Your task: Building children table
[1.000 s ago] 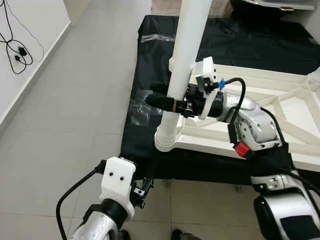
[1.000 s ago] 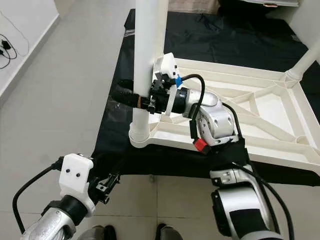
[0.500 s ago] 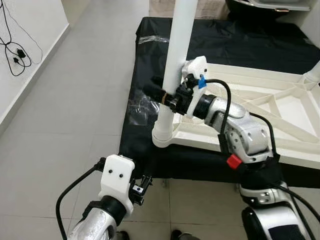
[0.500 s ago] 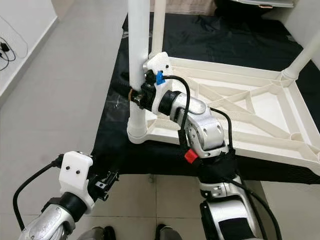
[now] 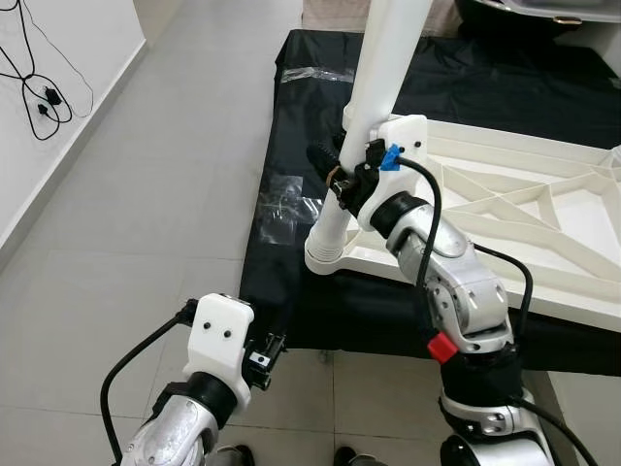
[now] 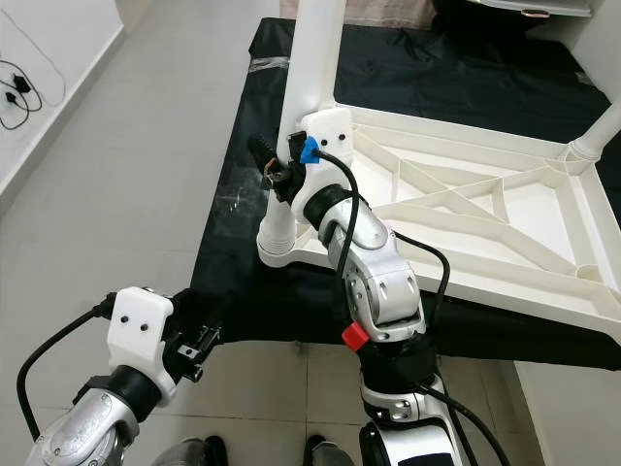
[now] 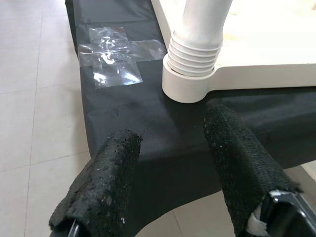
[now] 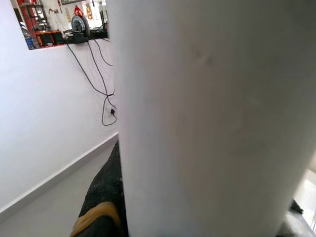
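Table top (image 6: 543, 282), white plastic, lies upside down on a black sheet (image 5: 291, 155) over a raised work table, ribs facing up. You have a white leg (image 5: 364, 126) standing in the near-left corner socket (image 5: 330, 260), threaded collar seated in the ring; it leans slightly. Another leg (image 6: 604, 126) stands at the far right corner.

Your right gripper (image 5: 335, 175) is clamped on that near-left leg a little above the socket, black fingers wrapped around either side of the tube, the silver arm reaching forward from below over the table's near edge. In the right wrist view the leg (image 8: 212, 118) sits right against the lens, with one black fingertip (image 8: 101, 217) with an orange band beside it.

Your left gripper (image 7: 168, 173) hangs low near the sheet's front edge, touching nothing, fingers (image 7: 103, 182) spread apart; past them you see the socket (image 7: 190, 84) and a patch of clear tape (image 7: 118, 57) on the sheet.

Cables (image 5: 39, 87) hang on the white wall at far left. A person's shoes (image 6: 204, 451) show at the bottom edge.
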Available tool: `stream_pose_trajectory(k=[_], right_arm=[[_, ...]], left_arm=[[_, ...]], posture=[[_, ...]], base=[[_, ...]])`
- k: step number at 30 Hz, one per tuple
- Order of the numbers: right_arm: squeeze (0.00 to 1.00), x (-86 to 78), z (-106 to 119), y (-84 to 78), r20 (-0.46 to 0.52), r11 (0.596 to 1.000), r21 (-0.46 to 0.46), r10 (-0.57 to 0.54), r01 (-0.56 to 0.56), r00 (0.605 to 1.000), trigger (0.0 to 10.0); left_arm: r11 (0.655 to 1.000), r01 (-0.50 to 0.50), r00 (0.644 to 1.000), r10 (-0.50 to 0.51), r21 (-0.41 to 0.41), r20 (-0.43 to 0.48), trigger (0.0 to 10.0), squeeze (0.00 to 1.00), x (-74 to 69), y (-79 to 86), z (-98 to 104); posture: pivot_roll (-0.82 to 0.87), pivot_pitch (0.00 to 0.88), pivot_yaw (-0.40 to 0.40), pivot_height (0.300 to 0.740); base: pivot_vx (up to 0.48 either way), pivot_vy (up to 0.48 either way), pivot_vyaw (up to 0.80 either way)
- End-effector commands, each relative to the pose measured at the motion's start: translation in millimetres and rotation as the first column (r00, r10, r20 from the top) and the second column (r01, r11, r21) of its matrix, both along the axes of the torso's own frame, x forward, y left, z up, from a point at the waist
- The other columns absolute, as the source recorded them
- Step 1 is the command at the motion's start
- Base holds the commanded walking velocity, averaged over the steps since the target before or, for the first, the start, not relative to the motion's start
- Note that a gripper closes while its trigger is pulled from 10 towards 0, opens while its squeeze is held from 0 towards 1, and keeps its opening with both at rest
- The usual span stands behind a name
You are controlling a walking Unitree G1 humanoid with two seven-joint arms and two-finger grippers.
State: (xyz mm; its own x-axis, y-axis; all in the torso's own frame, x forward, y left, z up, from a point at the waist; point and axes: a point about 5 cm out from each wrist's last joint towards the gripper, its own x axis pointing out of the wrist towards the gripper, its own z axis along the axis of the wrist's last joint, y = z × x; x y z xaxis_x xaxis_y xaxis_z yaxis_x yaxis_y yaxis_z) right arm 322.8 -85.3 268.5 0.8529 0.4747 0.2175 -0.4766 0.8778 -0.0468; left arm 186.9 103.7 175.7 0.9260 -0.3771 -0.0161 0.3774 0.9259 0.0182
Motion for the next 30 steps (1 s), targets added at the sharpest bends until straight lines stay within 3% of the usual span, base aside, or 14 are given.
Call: stream_pose_trajectory(k=[1, 5, 8, 10, 11, 13, 20, 23, 26, 28, 30], right_arm=[[0.00, 5.6, -34.2, -9.6, -0.133, 0.987, -0.089, -0.144, 0.133, 0.981, 10.0], [0.00, 3.5, -34.0, -6.9, -0.132, 0.980, -0.103, -0.183, 0.170, 0.974, 10.0], [0.00, 3.1, -34.6, -8.1, -0.136, 0.958, -0.112, -0.276, 0.262, 0.951, 10.0], [0.00, 3.6, -35.2, -9.4, -0.143, 0.924, -0.114, -0.380, 0.366, 0.914, 10.0], [0.00, 3.6, -35.2, -9.4, -0.143, 0.924, -0.114, -0.380, 0.366, 0.914, 10.0], [0.00, 4.3, -37.8, -8.4, -0.171, 0.893, -0.125, -0.450, 0.433, 0.877, 10.0], [0.00, 5.4, -41.5, -5.9, -0.208, 0.863, -0.139, -0.505, 0.486, 0.838, 10.0], [0.00, 2.5, -39.1, -2.3, -0.235, 0.790, -0.099, -0.610, 0.606, 0.757, 10.0], [0.00, 1.1, -38.4, -1.8, -0.246, 0.765, -0.088, -0.637, 0.638, 0.731, 10.0], [0.00, -0.9, -35.5, -0.5, -0.268, 0.725, -0.058, -0.674, 0.687, 0.689, 10.0], [0.00, -0.9, -35.5, -0.5, -0.268, 0.725, -0.058, -0.674, 0.687, 0.689, 10.0]], left_arm=[[1.000, -0.002, 1.000, 0.003, 0.009, -0.018, 10.0, 0.00, 0.5, 2.4, -4.1], [1.000, -0.006, 1.000, 0.006, 0.011, -0.017, 10.0, 0.00, 1.2, 3.3, -4.0], [1.000, -0.006, 1.000, 0.006, 0.011, -0.015, 10.0, 0.00, 1.8, 3.3, -3.8], [1.000, -0.005, 1.000, 0.005, 0.010, -0.013, 10.0, 0.00, 2.5, 3.0, -3.6], [1.000, -0.005, 1.000, 0.005, 0.010, -0.013, 10.0, 0.00, 2.5, 3.0, -3.6], [1.000, -0.005, 1.000, 0.005, 0.010, -0.012, 10.0, 0.00, 3.1, 2.7, -3.5], [1.000, -0.006, 1.000, 0.006, 0.011, -0.009, 10.0, 0.00, 3.8, 2.9, -3.2], [1.000, -0.010, 1.000, 0.010, 0.016, -0.006, 10.0, 0.00, 4.9, 4.4, -3.1], [1.000, -0.011, 1.000, 0.011, 0.017, -0.006, 10.0, 0.00, 5.3, 4.5, -3.3], [1.000, -0.012, 1.000, 0.012, 0.017, -0.005, 10.0, 0.00, 5.8, 5.0, -3.6], [1.000, -0.012, 1.000, 0.012, 0.017, -0.005, 10.0, 0.00, 5.8, 5.0, -3.6]], posture=[[0.09, 0.262, -0.043, 0.740], [0.09, 0.263, -0.045, 0.740], [0.09, 0.263, -0.045, 0.740], [0.09, 0.262, -0.043, 0.740], [0.09, 0.262, -0.043, 0.740], [0.09, 0.262, -0.045, 0.740], [0.10, 0.261, -0.046, 0.740], [0.10, 0.260, -0.046, 0.740], [0.10, 0.259, -0.049, 0.740], [0.10, 0.253, -0.050, 0.740], [0.10, 0.253, -0.050, 0.740]], base=[[0.000, 0.000, 0.00], [0.000, 0.000, 0.00], [0.000, 0.000, 0.00], [0.000, 0.000, 0.00], [0.000, 0.000, 0.00], [0.000, 0.000, 0.00], [0.000, 0.000, 0.00], [0.000, 0.000, 0.00], [0.000, 0.000, 0.00], [0.000, 0.000, 0.00], [0.000, 0.000, 0.00]])
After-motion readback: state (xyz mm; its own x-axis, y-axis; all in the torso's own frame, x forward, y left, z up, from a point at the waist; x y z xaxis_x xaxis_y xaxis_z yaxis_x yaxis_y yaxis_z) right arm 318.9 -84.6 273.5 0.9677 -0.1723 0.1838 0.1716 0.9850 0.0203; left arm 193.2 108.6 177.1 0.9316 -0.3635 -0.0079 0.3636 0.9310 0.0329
